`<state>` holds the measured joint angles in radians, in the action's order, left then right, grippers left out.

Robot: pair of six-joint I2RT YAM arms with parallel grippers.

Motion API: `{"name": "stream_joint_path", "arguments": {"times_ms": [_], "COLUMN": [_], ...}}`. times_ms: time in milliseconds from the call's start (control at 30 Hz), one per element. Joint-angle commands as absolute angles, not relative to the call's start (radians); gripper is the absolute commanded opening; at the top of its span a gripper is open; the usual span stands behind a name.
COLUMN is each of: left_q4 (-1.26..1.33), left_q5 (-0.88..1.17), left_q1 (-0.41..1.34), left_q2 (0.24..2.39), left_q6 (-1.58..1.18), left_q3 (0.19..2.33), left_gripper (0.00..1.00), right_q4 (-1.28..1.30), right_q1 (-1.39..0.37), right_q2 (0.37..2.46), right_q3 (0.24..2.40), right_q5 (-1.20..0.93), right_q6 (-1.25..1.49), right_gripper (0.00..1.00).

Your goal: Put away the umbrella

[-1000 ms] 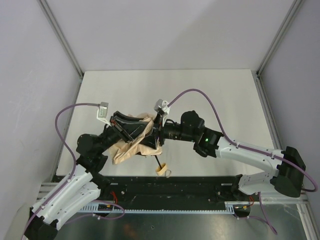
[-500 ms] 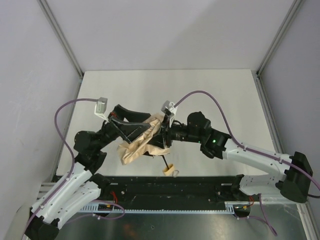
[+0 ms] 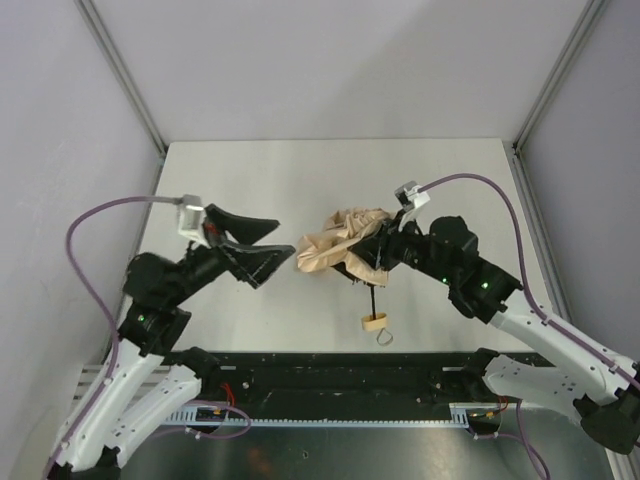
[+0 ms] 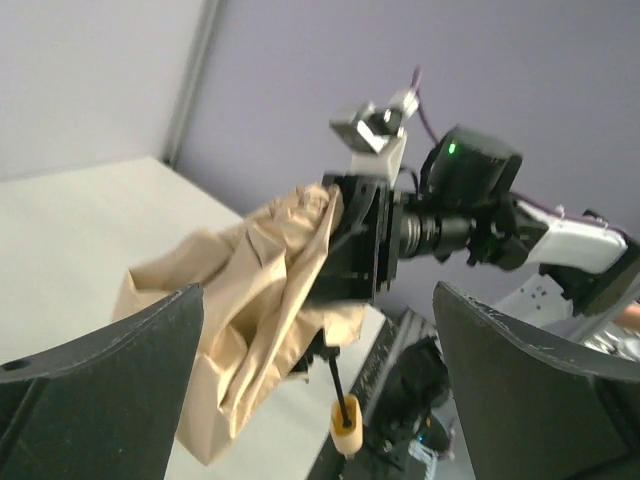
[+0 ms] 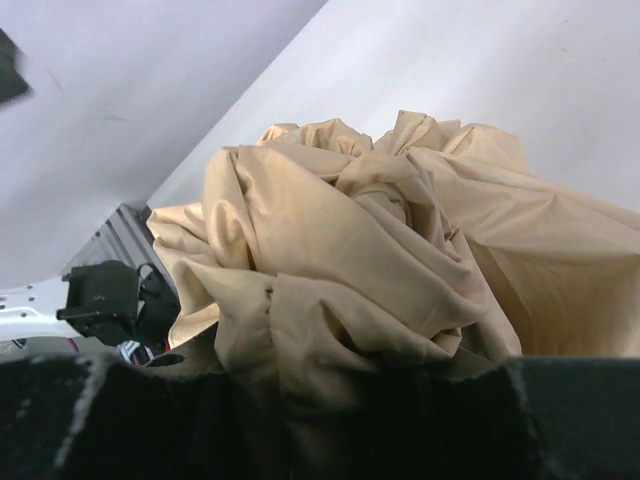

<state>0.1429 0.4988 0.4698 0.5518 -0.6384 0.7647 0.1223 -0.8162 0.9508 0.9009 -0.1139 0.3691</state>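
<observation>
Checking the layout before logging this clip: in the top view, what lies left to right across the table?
The left gripper, open → the umbrella, a beige bundle → the right gripper, clamped on the bundle's right side.

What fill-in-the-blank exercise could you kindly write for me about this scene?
1. The umbrella is gripped by the ___ pincer.
2. The left pincer stands ___, apart from the fabric, holding nothing.
3. The handle sits at the end of a thin ___ shaft.

Missing words: right; open; black.
</observation>
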Motion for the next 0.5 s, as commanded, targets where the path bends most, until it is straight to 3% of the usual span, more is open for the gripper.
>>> {"name": "stream_joint_path", "arguments": {"times_ms": [0, 100, 300, 400, 467], "left_q4": [0.062, 0.061, 0.009, -0.027, -0.044], "left_q5": [0.446, 0.359, 0.307, 0.342, 0.353], "left_q1": [0.627, 0.733, 0.756, 0.758, 0.759], "left_q2": [0.662, 0.758, 0.852, 0.886, 0.898], "left_q6": [-0.494, -0.442, -0.444, -0.446, -0.435], "left_q3": [0.767, 0.789, 0.809, 0.807, 0.803], "left_gripper": [0.99, 0.99, 0.92, 0.75, 0.56], "right_q4": [0.07, 0.088, 0.153, 0.174, 0.172], "right_q1": [-0.766, -0.75, -0.705, -0.685, -0.674], "right_q2": [0.904, 0.895, 0.849, 0.839, 0.832], "right_q3": [0.935, 0.951, 0.961, 0.962, 0.962], "right_q5": [-0.193, -0.246, -0.306, -0.351, -0.382], "right_q6": [0.415, 0.41, 0.409, 0.417, 0.422], "right_gripper": [0.0, 0.0, 0.0, 0.0, 0.0]}}
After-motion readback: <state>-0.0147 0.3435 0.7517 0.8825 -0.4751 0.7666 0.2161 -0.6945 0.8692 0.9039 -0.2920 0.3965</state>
